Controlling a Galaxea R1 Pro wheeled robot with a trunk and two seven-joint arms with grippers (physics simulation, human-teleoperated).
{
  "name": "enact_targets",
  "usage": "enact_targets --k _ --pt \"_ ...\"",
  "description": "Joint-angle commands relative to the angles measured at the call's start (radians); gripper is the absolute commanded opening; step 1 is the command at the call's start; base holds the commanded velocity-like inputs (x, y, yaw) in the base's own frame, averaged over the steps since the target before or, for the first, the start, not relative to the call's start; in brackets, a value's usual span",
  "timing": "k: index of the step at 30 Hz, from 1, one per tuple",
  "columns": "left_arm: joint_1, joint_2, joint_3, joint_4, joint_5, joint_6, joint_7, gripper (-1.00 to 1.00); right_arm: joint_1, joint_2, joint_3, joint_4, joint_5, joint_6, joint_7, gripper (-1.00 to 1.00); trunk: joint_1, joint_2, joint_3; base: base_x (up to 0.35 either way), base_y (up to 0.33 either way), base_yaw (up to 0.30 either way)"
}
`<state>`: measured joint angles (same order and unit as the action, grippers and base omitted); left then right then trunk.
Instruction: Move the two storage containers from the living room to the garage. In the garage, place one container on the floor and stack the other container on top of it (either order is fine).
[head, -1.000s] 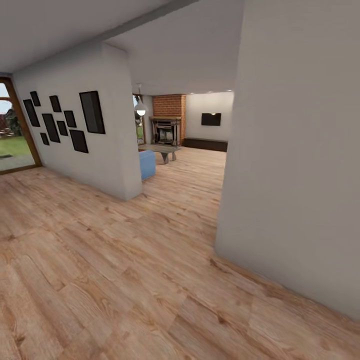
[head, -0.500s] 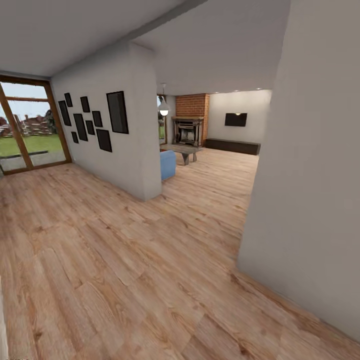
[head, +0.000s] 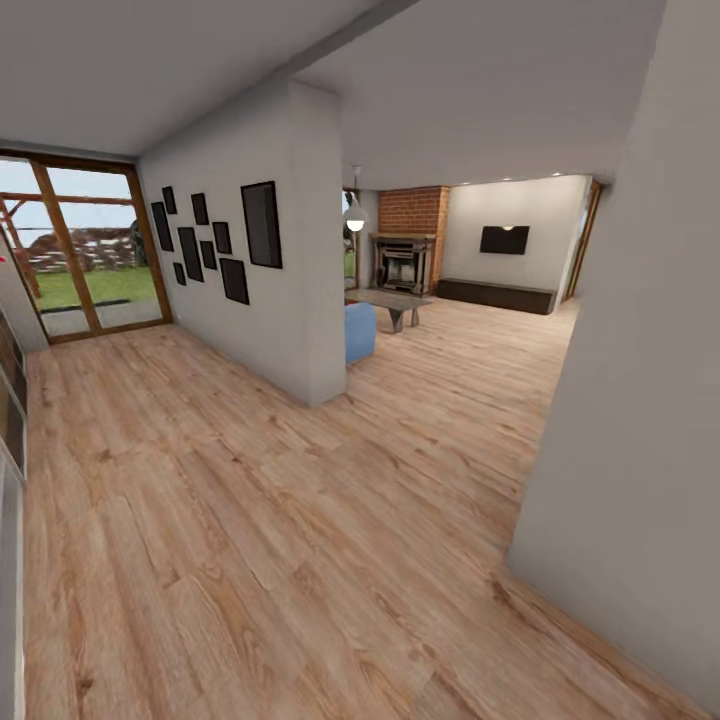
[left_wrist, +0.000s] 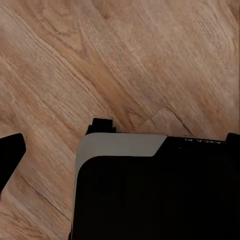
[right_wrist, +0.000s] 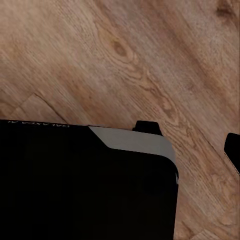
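From both wrist views we could not tell how our grippers stood; each looked down past our black base (left_wrist: 150, 195) onto wood-plank floor (head: 300, 560). Ahead lay the living room (head: 470, 300), blue sofa (head: 360, 332) beside the dividing wall (head: 290, 280).

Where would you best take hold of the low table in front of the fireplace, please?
Probably by the low table at its thin, flat top, gripping the edge that faces the open wood floor and coming in from that near side. The top lies level, so a horizontal pinch should suit it. The blue sofa crowds its left. From this distance, finer detail cannot be judged.
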<state>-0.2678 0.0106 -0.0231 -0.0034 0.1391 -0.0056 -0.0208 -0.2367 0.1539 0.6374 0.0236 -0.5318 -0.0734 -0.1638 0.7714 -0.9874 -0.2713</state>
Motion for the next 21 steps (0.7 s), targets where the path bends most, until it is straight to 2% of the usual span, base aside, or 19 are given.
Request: enact_targets --k 1,21 --pt "-0.001 0.000 -0.003 0.000 0.010 -0.001 -0.002 1.00 -0.001 0.001 0.008 0.002 -0.010 -0.005 -0.001 1.00 0.001 -0.001 -0.001 0.322 0.000 0.005" --pt "-0.001 0.000 -0.003 0.000 0.010 -0.001 -0.002 1.00 -0.001 0.001 0.008 0.002 -0.010 -0.005 -0.001 1.00 0.001 -0.001 -0.001 0.322 0.000 0.001"
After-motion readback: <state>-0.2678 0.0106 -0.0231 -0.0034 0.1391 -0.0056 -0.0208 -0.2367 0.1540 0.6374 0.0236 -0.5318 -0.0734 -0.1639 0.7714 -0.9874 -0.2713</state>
